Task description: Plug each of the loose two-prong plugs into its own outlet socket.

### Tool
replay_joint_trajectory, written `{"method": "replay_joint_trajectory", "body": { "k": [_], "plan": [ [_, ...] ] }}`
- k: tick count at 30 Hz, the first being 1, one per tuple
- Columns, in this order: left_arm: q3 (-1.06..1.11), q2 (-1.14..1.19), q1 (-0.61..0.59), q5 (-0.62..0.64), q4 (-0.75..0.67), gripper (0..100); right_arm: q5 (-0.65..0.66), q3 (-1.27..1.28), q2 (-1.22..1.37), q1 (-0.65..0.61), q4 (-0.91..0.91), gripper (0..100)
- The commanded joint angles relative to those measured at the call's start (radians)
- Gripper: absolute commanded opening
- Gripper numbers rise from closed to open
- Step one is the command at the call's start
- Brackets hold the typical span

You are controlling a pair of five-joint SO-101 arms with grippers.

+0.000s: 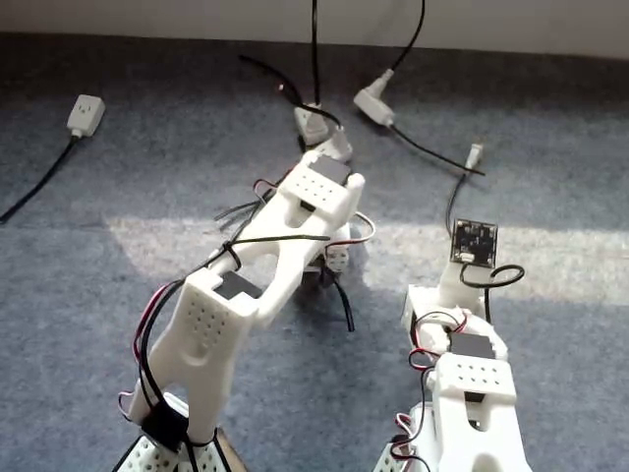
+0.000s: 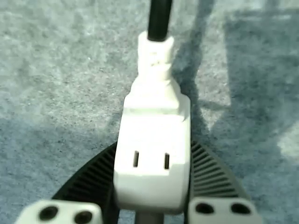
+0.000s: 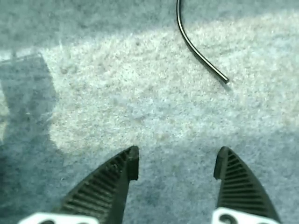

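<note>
Upper centre of the high view: left arm's bend, its gripper folded back underneath near mid-frame, away from an outlet socket (image 1: 309, 124) on a black cord that runs off the top edge. White plug (image 1: 373, 102) lies just right of it on the grey carpeted bench (image 1: 147, 197), already mated in its own outlet. Another white cord end (image 1: 85, 115) sits far upper left. Right arm (image 1: 472, 379) folded at lower right, well apart from all of these. Left wrist view, centre: left gripper (image 2: 154, 147) clamped on another outlet socket (image 2: 152, 121), ribbed fingers (image 2: 210, 172) on either flank, two slots facing the camera, cord leading off the top. Likely held this way to steady the slotted face for a plug. Right wrist view, lower half: right gripper (image 3: 178, 154) spread wide, nothing between the jaws, bare carpet beneath. A black cable (image 3: 196, 51) curves across the upper right. Probably on standby to fetch a plug.
</note>
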Motion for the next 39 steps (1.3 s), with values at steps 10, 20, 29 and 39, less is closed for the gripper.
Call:
{"method": "replay_joint_trajectory", "body": {
  "k": [10,20,29,39],
  "plan": [
    [-0.492,-0.024,-0.042,-0.020,0.020,1,-0.005,-0.004,-0.002,0.007,-0.016,26.5],
    [-0.816,-0.022,-0.073,-0.215,0.015,1,-0.005,-0.004,-0.002,0.007,-0.016,26.5],
    [-0.794,-0.019,-0.177,-0.250,-0.141,1,-0.005,-0.004,-0.002,0.007,-0.016,26.5],
    [-0.702,0.045,-0.366,-0.361,-0.347,1,-0.005,-0.004,-0.001,0.007,-0.016,26.5]
  ]
}}
